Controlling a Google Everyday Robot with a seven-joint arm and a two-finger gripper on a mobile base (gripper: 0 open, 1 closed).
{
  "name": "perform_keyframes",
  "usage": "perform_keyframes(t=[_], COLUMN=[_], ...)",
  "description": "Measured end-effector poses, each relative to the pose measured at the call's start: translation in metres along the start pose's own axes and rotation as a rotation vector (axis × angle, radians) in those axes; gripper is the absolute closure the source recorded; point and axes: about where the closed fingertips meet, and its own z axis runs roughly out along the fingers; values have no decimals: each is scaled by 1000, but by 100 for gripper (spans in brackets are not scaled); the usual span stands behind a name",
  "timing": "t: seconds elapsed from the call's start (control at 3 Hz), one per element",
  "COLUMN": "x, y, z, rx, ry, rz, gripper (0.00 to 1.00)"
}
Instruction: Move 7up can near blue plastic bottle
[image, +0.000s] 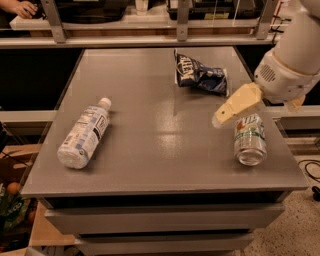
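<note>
Silvery can (249, 138) lies on its side by the tabletop's (150, 165) right edge, long axis front-to-back, just under the gripper (232, 107), whose opening cannot be told. The bottle (82, 134) lies by the left edge.

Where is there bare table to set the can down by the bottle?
The wide middle of the table, between the blue plastic bottle and the 7up can, is bare right up to the bottle. Crowded on the right: gripper at the can's far end, snack bag behind.
</note>
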Motion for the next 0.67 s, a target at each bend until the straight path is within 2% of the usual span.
perform_keyframes(t=[0.33, 0.67], x=[-5, -6], y=[13, 24], z=[14, 26], rx=[27, 35], ry=[25, 40], rz=[71, 101], gripper=[0, 0])
